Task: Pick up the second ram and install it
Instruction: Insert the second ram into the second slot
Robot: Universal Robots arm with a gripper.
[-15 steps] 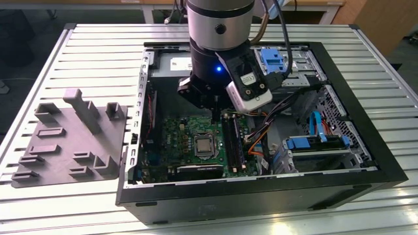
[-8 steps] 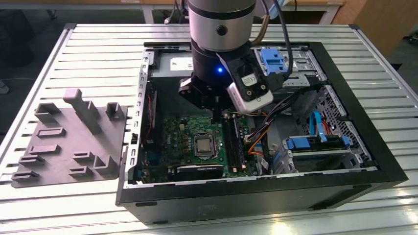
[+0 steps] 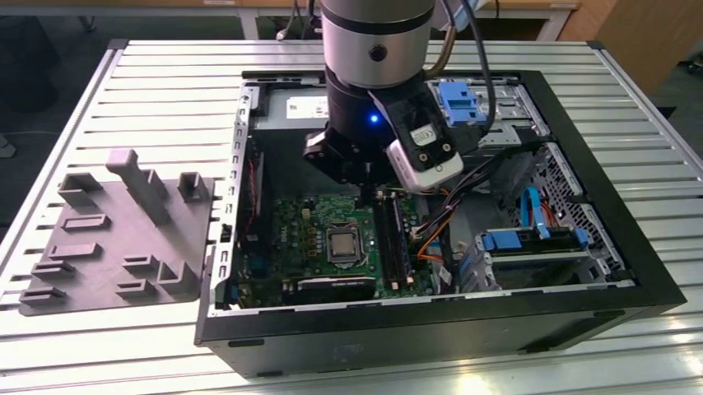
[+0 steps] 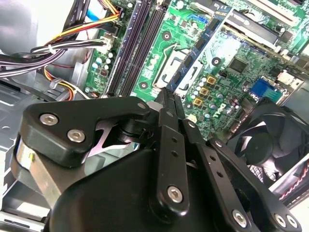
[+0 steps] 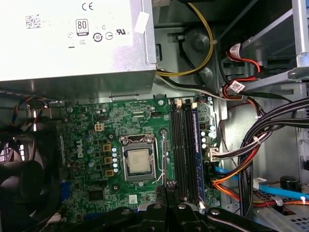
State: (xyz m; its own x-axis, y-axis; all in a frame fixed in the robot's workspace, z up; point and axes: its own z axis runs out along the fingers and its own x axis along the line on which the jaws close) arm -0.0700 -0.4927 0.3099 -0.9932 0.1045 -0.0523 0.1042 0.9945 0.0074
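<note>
Gripper [image 4: 169,96]: narrow, fingers pressed together
Position: low over green motherboard [image 5: 145,113], inside open black computer case [image 3: 439,317]

Even overhead light washed the counter [image 3: 165,82] pale, slats glinting. We saw the case [image 3: 439,329] interior sitting in shadow under the arm [image 3: 374,49]. In the first wrist view, glare bleached the power supply [image 5: 72,53]; in the second wrist view the claw [image 4: 170,95] loomed dark.

Silver-and-black arm [image 3: 377,49] with a blue light [image 3: 374,119]; black end effector [image 4: 168,95] linkages studded with silver screws [image 4: 175,194].
</note>
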